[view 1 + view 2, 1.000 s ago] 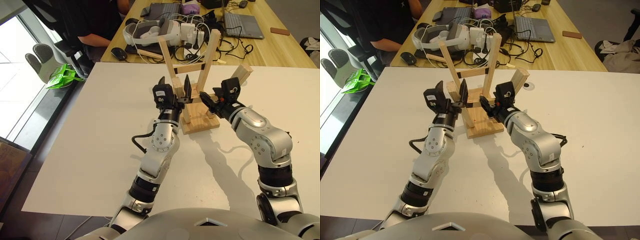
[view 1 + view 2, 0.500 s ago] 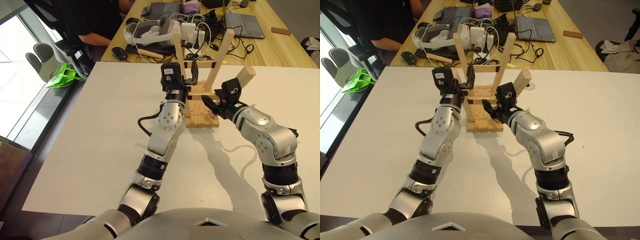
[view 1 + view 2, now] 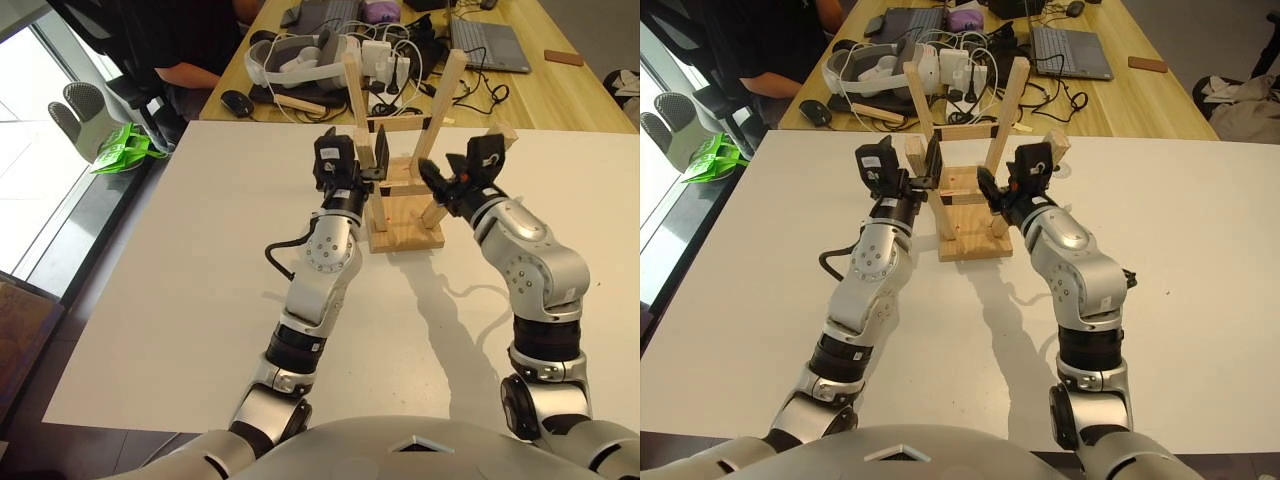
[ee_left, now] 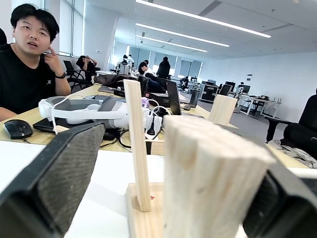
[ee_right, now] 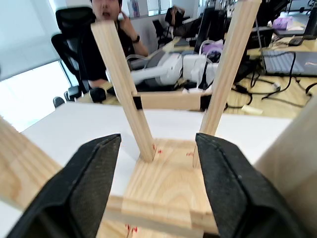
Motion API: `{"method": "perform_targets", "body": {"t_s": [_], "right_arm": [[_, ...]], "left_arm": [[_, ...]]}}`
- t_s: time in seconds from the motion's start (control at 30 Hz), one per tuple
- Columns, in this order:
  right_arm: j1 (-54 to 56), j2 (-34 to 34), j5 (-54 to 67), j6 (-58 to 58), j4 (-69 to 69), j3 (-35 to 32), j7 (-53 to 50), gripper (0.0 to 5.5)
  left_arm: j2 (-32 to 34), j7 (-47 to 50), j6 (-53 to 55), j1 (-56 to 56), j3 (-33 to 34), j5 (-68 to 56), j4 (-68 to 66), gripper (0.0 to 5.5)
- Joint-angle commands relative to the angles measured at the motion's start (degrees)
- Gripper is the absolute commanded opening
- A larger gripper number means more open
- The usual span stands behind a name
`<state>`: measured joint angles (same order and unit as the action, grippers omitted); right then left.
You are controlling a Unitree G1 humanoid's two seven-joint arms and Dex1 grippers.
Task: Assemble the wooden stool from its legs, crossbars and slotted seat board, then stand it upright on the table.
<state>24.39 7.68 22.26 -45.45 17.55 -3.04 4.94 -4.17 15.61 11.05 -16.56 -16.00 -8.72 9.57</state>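
Observation:
The wooden stool stands upside down on the white table, seat board flat and legs pointing up. A crossbar joins the two far legs. My left gripper is open around the near left leg. That leg lies against one pad, with a gap to the other pad. My right gripper is open at the stool's right side, beside the near right leg. Its pads stand apart over the seat board, with nothing held.
Behind the table a wooden desk carries a headset, laptops, cables and a mouse. A loose wooden stick lies there too. A person sits at the back left. The table's left and near parts are bare.
The stool has swung from tilted and skewed to squarer and a little farther away. My left gripper followed the near left leg. My right gripper rose from the seat edge toward the near right leg.

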Motion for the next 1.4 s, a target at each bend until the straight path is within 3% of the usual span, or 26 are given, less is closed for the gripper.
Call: {"method": "perform_targets", "body": {"t_s": [0.03,0.23,0.37,0.53,0.7,0.83,1.03,1.23,1.4], "right_arm": [[4.1,-2.8,3.5,1.1,3.0,-2.6,-0.3,2.78],[10.3,-4.4,7.8,1.8,4.9,-6.5,-1.6,2.78],[16.7,-2.0,9.1,3.7,2.2,-11.6,-2.7,2.78],[22.6,4.1,6.4,8.4,-4.4,-16.4,-3.7,2.78],[18.8,9.5,0.9,9.6,-11.6,-16.8,-4.8,2.78],[10.5,9.2,-1.9,5.8,-13.0,-14.9,-5.7,2.78],[1.6,5.9,-2.1,-0.9,-8.7,-12.5,-7.4,2.78],[1.7,6.3,-2.5,-1.8,-8.5,-12.9,-7.3,2.78],[0.4,5.4,-2.7,-2.0,-6.9,-12.9,-7.8,2.78]], "left_arm": [[-0.7,0.3,4.6,1.9,5.0,-1.3,10.3,3.86],[1.0,-2.7,10.7,-12.6,12.9,-5.1,15.1,3.86],[-0.1,-6.9,10.2,-21.2,13.9,-7.0,6.4,3.86],[4.5,-13.4,10.4,-25.2,13.9,-4.2,-6.8,3.86],[10.3,-17.1,10.1,-33.2,18.1,-3.7,-14.6,3.86],[12.0,-18.6,14.3,-38.3,21.4,-6.6,-15.4,3.86],[8.5,-20.8,24.0,-31.4,17.1,-9.0,-11.1,3.86],[6.6,-22.4,38.3,-13.5,0.9,-7.5,-2.9,3.86],[4.5,-19.4,33.1,-16.8,9.6,-8.2,-1.3,3.86]]}}
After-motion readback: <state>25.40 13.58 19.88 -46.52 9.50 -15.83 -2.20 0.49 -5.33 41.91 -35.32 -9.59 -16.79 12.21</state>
